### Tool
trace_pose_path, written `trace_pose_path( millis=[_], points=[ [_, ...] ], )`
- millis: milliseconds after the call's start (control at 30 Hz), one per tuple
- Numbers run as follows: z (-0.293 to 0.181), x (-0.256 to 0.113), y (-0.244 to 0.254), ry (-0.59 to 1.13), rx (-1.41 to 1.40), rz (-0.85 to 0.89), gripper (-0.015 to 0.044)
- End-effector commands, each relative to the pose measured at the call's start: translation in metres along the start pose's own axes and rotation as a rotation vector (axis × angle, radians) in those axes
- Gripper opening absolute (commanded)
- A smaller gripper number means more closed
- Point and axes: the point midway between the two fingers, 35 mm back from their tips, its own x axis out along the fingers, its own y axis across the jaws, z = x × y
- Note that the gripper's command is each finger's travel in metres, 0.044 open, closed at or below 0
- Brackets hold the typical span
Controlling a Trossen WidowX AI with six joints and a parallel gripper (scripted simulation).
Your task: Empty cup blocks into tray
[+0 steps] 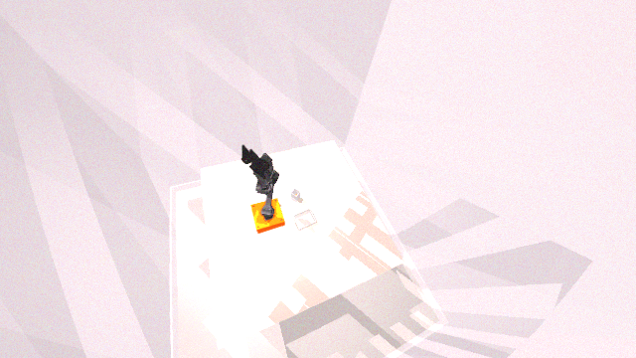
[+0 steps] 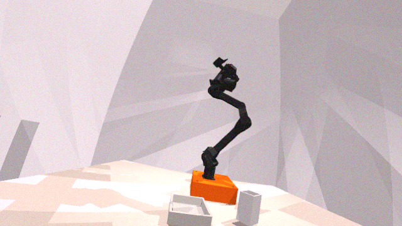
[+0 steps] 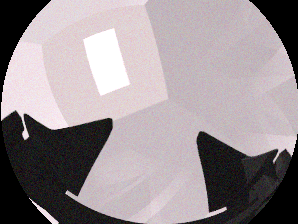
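Note:
A light grey, square-sided cup [image 1: 298,195] [image 2: 249,208] stands upright on the table. Its mouth faces up, and no blocks can be made out inside it. A shallow, light grey rectangular tray [image 2: 190,219] lies on the table beside the cup, to its left in the exterior view. In the top view the tray is a faint outline just below the cup. No blocks can be made out in the tray. My black gripper [image 3: 155,126] is open, with nothing between its fingers in the wrist view. It is raised high above the table, well away from the cup and the tray.
The arm's orange base [image 1: 268,216] [image 2: 213,191] stands on the table behind the tray and cup in the exterior view. The black arm [image 2: 230,135] rises from it. The table has pale patches, and faceted walls surround it. The wrist view shows walls and a bright white rectangle [image 3: 106,62].

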Motion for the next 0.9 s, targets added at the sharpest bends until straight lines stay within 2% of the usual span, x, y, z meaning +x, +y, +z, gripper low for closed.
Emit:
trace_pose_path(
  millis=[0, 33, 400, 867],
  points=[
    [-0.001, 0.0, 0.001, 0.004, 0.002, 0.005, 0.0426],
    [-0.003, -0.002, 0.004, 0.016, 0.009, 0.019, 0.044],
    [-0.036, -0.045, 0.067, 0.244, 0.187, 0.356, 0.044],
    [-0.026, -0.146, 0.138, 0.462, 0.49, 0.838, 0.044]
  ],
)
